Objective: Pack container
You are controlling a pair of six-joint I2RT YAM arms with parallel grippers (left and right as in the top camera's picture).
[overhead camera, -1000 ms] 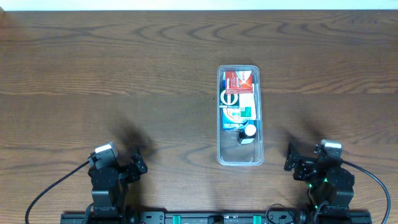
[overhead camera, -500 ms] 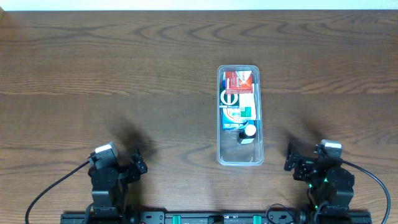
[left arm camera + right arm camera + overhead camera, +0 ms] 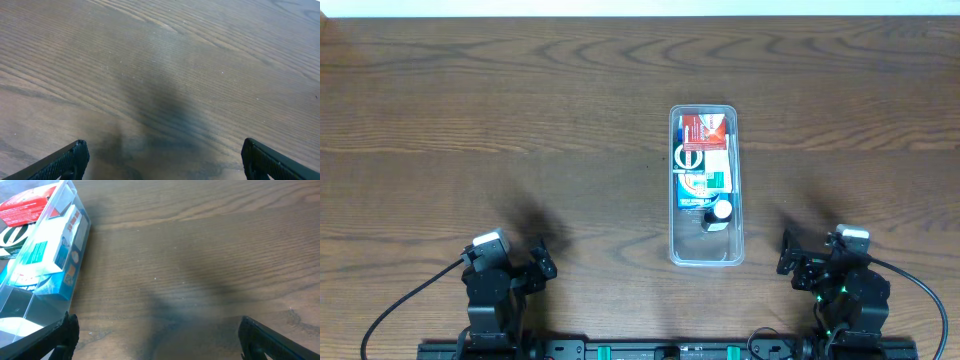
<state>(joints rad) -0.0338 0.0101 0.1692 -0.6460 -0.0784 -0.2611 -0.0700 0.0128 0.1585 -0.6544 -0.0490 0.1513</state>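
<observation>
Nothing has moved over the last second: both arms stay parked at the near edge of the worktop (image 3: 520, 120), and the container (image 3: 706, 252) lies where it lay. From my remote seat, the left tool (image 3: 162, 167) shows released, its two black fingers (image 3: 65, 161) spread to opposite corners of the left wrist view with bare wood grain and a soft shadow between them. On the other side, the right tool (image 3: 160, 342) is likewise released, its fingers wide apart over bare wood. I see the container slightly right of the worktop's middle, its long side running away from the arms, nearer the right arm than the left and well apart from both tools in the overhead view. It enters the right wrist view at the left edge, its clear wall towards the camera. Inside, a red-and-white box (image 3: 704, 128) fills the far end; next comes a dark box with a white ring mark (image 3: 692, 157), then a teal-and-white box (image 3: 708, 182), and a small bottle with a white cap (image 3: 721, 211) lies nearest the arms. The near end of the container is bare plastic. I cannot read the print on any box. A black cable (image 3: 405, 305) trails from the left arm's wrist and another from the right, where small green lights (image 3: 820, 292) glow
</observation>
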